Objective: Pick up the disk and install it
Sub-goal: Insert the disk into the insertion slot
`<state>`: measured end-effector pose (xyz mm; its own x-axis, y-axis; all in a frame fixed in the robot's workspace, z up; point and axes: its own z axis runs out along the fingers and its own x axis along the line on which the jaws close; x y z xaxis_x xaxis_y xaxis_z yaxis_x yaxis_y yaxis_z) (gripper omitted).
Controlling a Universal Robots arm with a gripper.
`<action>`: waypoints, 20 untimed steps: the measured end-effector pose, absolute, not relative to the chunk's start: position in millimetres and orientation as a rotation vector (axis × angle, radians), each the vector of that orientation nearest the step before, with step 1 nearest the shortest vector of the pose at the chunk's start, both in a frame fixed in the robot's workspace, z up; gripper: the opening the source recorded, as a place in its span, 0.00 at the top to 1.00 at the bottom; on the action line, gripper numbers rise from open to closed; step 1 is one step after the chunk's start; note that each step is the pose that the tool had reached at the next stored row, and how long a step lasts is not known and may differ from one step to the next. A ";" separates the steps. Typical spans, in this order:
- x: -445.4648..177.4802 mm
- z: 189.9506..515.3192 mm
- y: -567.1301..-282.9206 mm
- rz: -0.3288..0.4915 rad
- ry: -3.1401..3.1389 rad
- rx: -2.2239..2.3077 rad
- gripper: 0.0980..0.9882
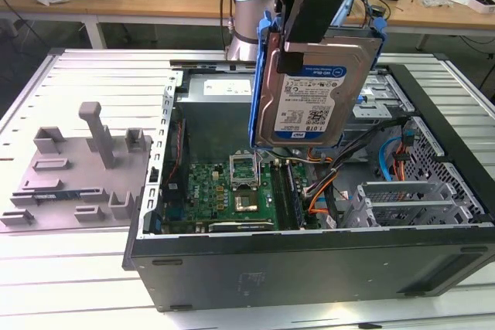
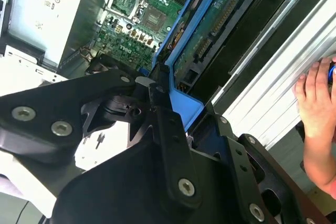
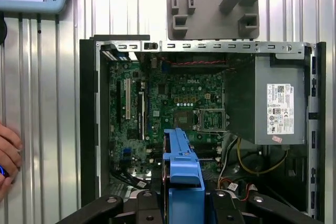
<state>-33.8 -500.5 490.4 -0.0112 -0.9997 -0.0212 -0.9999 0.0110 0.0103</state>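
The disk (image 1: 309,90) hangs upright above the open computer case (image 1: 309,256), its white-and-blue label facing the exterior view and a blue carrier frame round its edges. My gripper (image 1: 298,52) holds the disk's top part, one black finger lying over the label side. In the second wrist view the disk (image 2: 210,30) shows its green circuit-board side, running away from the gripper (image 2: 157,106) over the motherboard. The first wrist view shows the disk's blue frame edge (image 3: 181,161) between the gripper's black links (image 3: 181,203), above the case interior.
Inside the case lie a green motherboard (image 1: 232,191), a grey power supply box (image 3: 278,108), cables and a metal drive cage (image 1: 402,191). A grey fixture plate (image 1: 77,168) with upright pegs sits at the exterior view's left. A person's hand (image 2: 315,103) rests on the ribbed table beside the case.
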 end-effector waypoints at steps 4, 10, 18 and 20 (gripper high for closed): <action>-33.6 489.6 -503.0 0.028 2.225 -2.201 0.70; -32.0 488.4 -510.4 0.022 2.223 -2.197 0.70; -12.0 484.3 -514.0 0.009 2.217 -2.191 0.70; -8.6 483.3 -515.2 0.009 2.216 -2.191 0.70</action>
<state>-8.6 -515.2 483.3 -0.0115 -0.9997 -0.0217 -0.9998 0.0118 -0.0137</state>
